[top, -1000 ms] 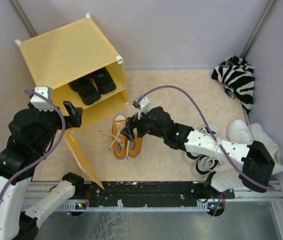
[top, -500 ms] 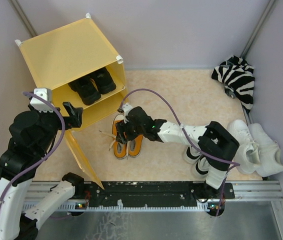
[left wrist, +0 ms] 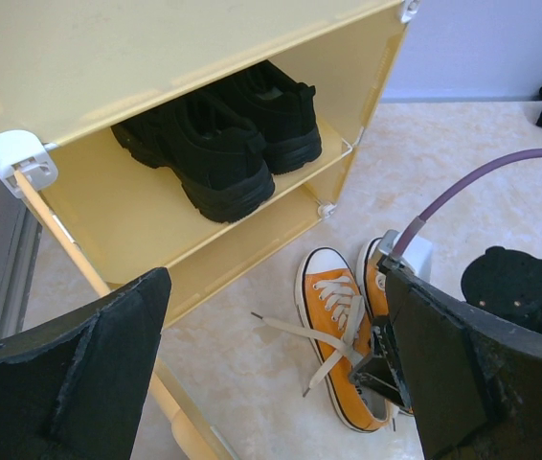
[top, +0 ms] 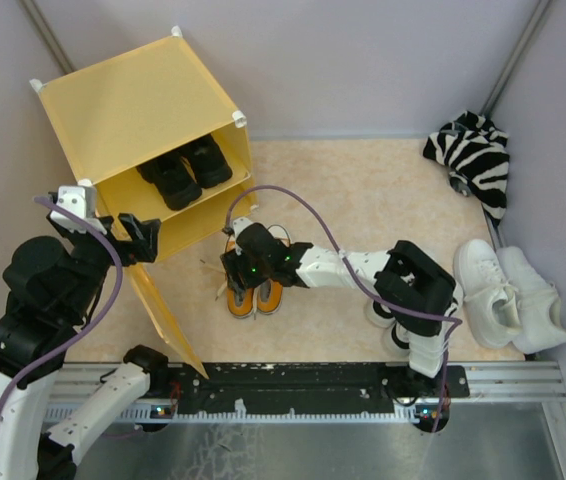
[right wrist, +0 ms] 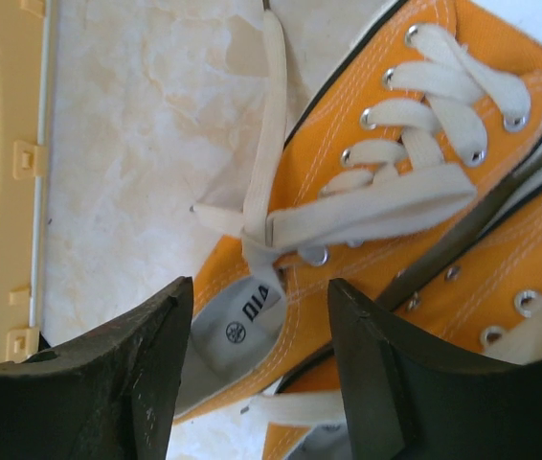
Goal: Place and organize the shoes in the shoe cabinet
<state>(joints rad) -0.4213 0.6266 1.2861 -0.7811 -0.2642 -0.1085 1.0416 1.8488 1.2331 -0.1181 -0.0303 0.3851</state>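
Heel of one orange sneaker (right wrist: 367, 211) lies between the gaping right jaws.

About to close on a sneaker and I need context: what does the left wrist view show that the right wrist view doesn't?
Left wrist only: most of the shoe cabinet, the black shoes on its shelf, and the right arm's purple cable.
Right wrist only: the printed insole of one of the orange sneakers, seen between the fingers of the open right pincer.
Both: those sneakers, with loose white laces, on the floor.
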